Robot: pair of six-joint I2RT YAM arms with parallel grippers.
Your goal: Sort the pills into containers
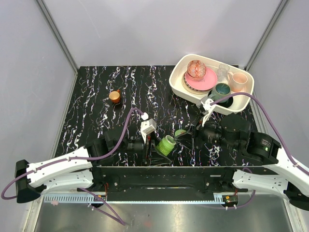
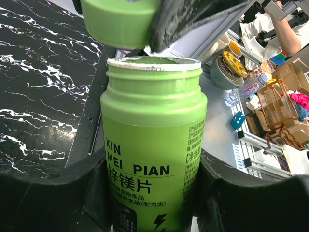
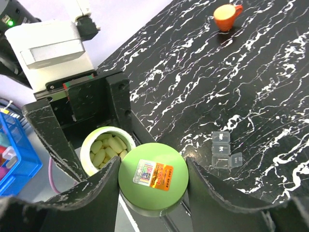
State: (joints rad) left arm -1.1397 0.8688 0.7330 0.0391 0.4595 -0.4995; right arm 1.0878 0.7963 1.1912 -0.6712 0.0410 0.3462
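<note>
Gripping the green bottle point(image 2: 153, 125) round its middle, the left end effector point(image 2: 152, 200) is clamped firm. The right end effector point(image 3: 152, 169) pinches the lid point(image 3: 153, 181), held just off the open mouth. Pills point(image 3: 108, 147) sit loose inside: small, smooth, likely to roll. The bottle looks rigid, light and slick, so a mid-body hold suits. The pill box point(image 3: 222, 147) lies on the table point(image 3: 193, 72), featherweight, probably easy to nudge.
</note>
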